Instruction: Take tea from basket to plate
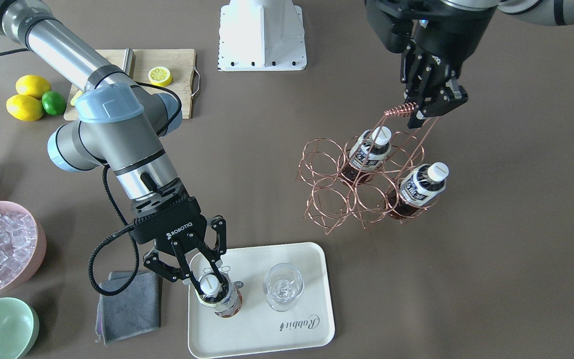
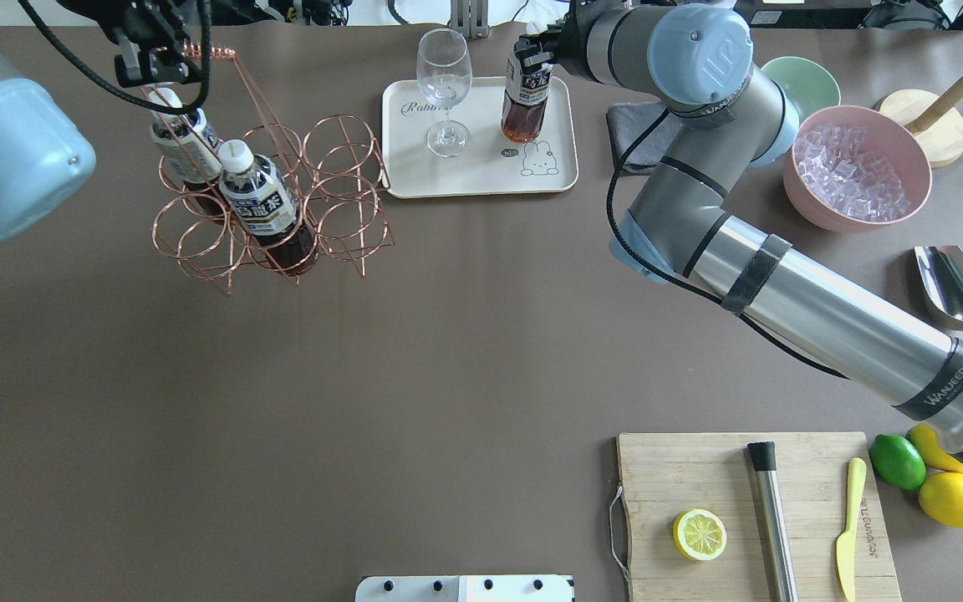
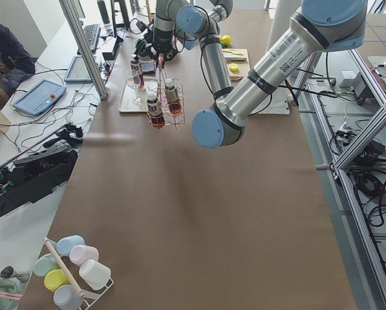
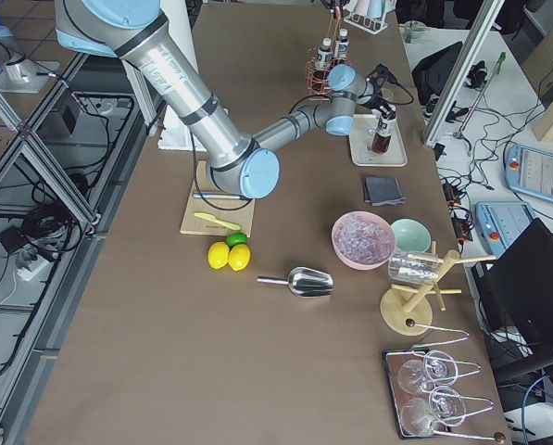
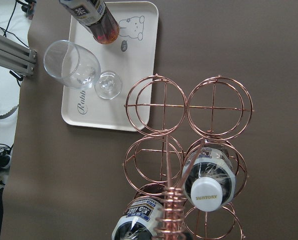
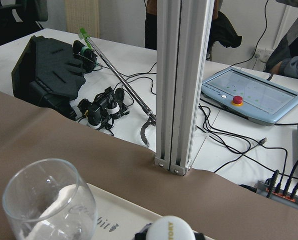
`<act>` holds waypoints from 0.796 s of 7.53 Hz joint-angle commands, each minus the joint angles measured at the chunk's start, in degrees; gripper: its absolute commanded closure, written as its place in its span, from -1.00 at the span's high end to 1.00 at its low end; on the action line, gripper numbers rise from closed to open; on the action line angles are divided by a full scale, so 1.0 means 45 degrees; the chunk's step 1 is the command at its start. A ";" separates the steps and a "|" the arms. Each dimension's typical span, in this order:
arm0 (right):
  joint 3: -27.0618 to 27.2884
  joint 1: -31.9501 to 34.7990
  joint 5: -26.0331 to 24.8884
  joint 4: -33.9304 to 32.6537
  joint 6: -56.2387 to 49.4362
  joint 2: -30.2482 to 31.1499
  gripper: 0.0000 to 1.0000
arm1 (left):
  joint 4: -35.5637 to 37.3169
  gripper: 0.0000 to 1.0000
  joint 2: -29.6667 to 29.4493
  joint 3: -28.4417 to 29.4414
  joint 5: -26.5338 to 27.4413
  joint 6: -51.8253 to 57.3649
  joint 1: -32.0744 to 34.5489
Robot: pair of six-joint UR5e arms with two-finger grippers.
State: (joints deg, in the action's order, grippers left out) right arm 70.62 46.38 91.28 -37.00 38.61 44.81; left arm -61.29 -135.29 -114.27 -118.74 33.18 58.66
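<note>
We find the tea (image 1: 215, 294) standing on the far right of the plate (image 1: 247, 339), the right gripper (image 1: 207, 273) closed on its neck; the left gripper (image 1: 416, 113) pinches the basket (image 1: 351, 185) handle. Hazard: a skewed release or lift-off could tip it against the glass (image 1: 283, 286) just beside.

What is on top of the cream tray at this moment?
One tea bottle stands upright beside a stemmed glass on the tray. The right gripper is closed on the bottle's neck, holding it.
</note>
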 commanded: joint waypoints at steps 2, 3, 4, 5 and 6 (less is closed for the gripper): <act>-0.0009 -0.0052 -0.0010 0.0000 0.0014 0.0022 -1.00 | -0.0267 -1.00 0.2421 0.0119 -0.1265 0.3399 0.2444; -0.0029 -0.0052 -0.0010 0.0000 -0.0005 0.0022 -1.00 | -0.0267 -1.00 0.2930 0.0352 -0.1714 0.4162 0.3226; -0.0010 -0.0052 0.0009 0.0000 -0.0005 0.0041 -1.00 | -0.0286 -1.00 0.3245 0.0837 -0.1950 0.5020 0.3911; -0.0009 -0.0071 -0.0010 0.0000 -0.0063 0.0080 -1.00 | -0.0325 -1.00 0.3518 0.1403 -0.2204 0.5860 0.4498; -0.0009 -0.0033 -0.0010 0.0000 -0.0083 0.0081 -1.00 | -0.0326 -1.00 0.3715 0.1989 -0.2226 0.6681 0.4890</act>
State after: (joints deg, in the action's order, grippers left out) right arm 70.56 46.11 91.26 -37.00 38.46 45.07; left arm -62.64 -120.55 -109.58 -127.70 56.75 76.73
